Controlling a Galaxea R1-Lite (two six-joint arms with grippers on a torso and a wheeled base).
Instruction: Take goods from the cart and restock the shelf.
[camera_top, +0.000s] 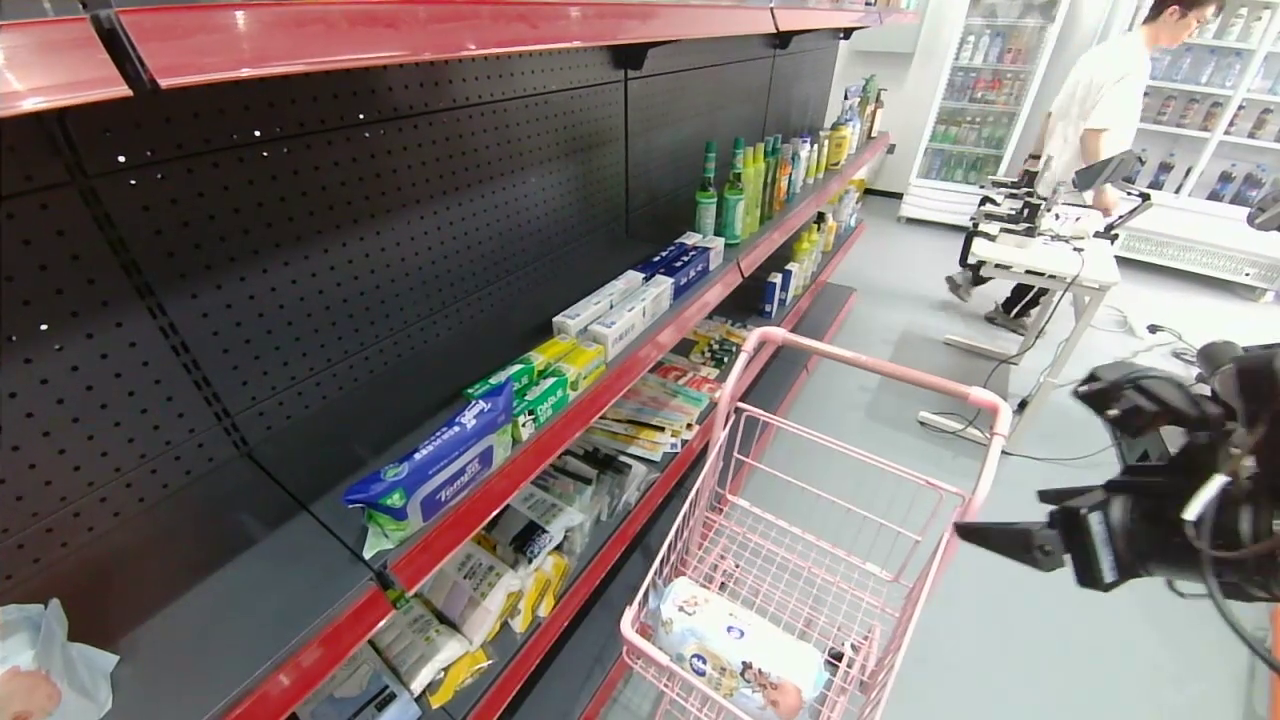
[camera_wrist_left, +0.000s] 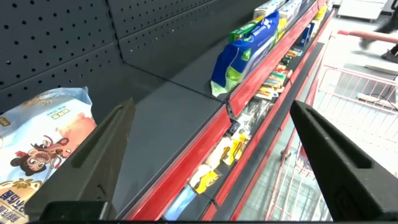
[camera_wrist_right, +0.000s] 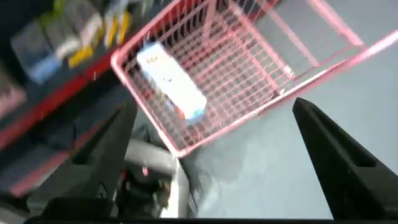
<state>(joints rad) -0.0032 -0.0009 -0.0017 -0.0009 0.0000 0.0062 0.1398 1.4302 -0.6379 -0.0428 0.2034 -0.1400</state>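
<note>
The pink wire cart (camera_top: 985, 405) stands in the aisle beside the red-edged shelf (camera_top: 560, 440). One white pack (camera_top: 735, 655) with a cartoon print lies at the cart's near end. My right gripper (camera_wrist_right: 214, 109) hangs open and empty over the floor beside the cart (camera_wrist_right: 249, 118); the right arm (camera_top: 1150, 520) is to the cart's right. A second white cartoon pack (camera_wrist_left: 37, 146) lies on the dark shelf board (camera_wrist_left: 168, 118), also at the near left corner of the head view (camera_top: 40, 655). My left gripper (camera_wrist_left: 212, 106) is open beside that pack, not touching it.
A blue tissue pack (camera_top: 435, 470) lies farther along the same board, then green and white boxes (camera_top: 600, 315) and bottles (camera_top: 745, 185). The lower shelf (camera_top: 520, 540) is crowded with packets. A white desk (camera_top: 1045, 265) with cables stands beyond the cart.
</note>
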